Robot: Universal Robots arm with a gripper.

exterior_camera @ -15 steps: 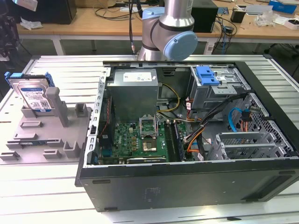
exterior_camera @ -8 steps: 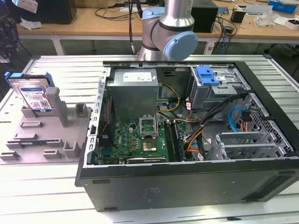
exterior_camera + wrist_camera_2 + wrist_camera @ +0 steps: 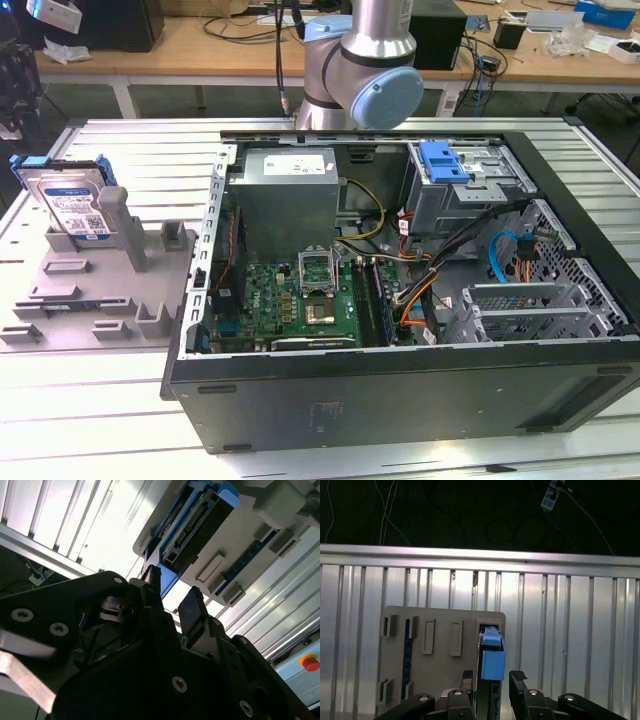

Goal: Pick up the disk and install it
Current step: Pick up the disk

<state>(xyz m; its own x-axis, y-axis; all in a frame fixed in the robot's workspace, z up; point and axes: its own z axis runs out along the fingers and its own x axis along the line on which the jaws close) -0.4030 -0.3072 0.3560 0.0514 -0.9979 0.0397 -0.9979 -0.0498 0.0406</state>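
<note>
The disk (image 3: 72,203) stands on edge in a slot at the far end of the grey fixture plate (image 3: 100,290), on the exterior view's left, with its white-and-blue label and blue frame showing. Nothing touches it there. In the first wrist view I look down on the disk's (image 3: 492,660) blue edge. My gripper (image 3: 492,677) is open, and the disk lines up with the gap between its fingers, farther off. In the second wrist view the two black fingers (image 3: 152,587) of the gripper (image 3: 172,595) stand apart with nothing held, and the disk (image 3: 200,520) lies beyond them.
An open computer case (image 3: 400,400) fills the middle and the exterior view's right. At its back corner sits a grey drive cage (image 3: 470,190) with a blue latch (image 3: 445,160). Cables and a motherboard (image 3: 300,295) lie inside. The arm (image 3: 360,70) rises behind the case.
</note>
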